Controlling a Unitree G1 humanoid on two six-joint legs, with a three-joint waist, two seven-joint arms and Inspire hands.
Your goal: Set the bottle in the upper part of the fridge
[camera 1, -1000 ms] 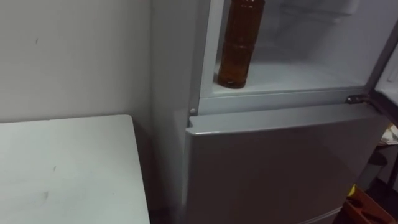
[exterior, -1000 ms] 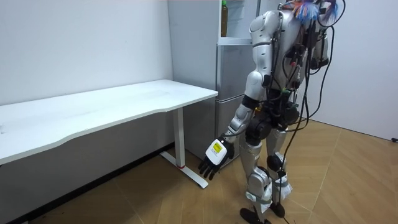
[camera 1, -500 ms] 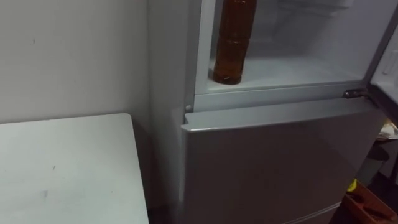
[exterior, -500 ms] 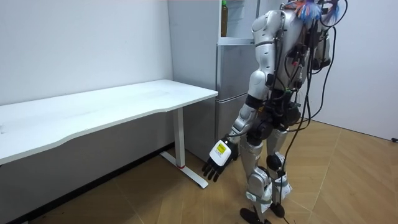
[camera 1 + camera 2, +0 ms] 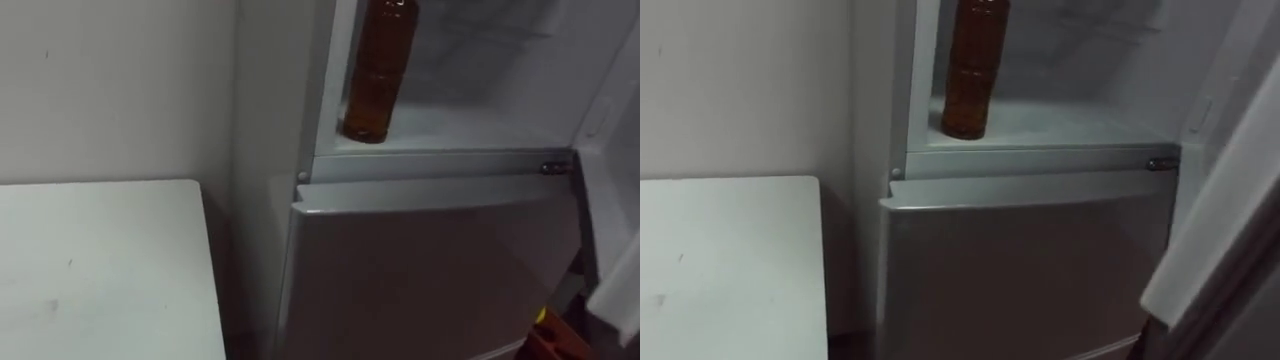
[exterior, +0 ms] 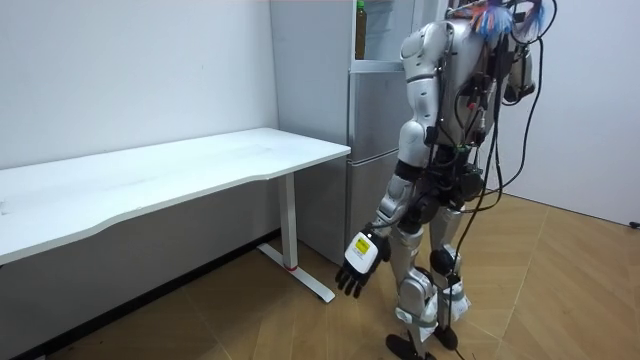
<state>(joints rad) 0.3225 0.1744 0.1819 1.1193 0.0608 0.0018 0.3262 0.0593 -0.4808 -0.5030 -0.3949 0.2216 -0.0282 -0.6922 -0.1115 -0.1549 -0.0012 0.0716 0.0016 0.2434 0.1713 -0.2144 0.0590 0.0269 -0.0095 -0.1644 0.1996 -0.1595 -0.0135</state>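
A brown bottle (image 5: 378,75) stands upright at the front left of the upper fridge's white shelf (image 5: 480,128), with nothing touching it. It is also in the right eye view as bottle (image 5: 973,70), and its top shows as bottle (image 6: 360,30) in the room view. The white upper fridge door (image 5: 1230,200) reaches in from the right, partly swung across the opening. I stand facing the fridge (image 6: 375,160). My left hand (image 6: 360,268) hangs low beside my leg, fingers relaxed and spread, holding nothing.
The lower fridge door (image 5: 430,260) is closed under the shelf. A white table (image 5: 100,270) stands against the wall left of the fridge, seen as table (image 6: 170,170) in the room view. Wooden floor lies behind me.
The upper fridge door has swung further in from the right. My left hand has swung a little towards my legs. The eye views have shifted slightly.
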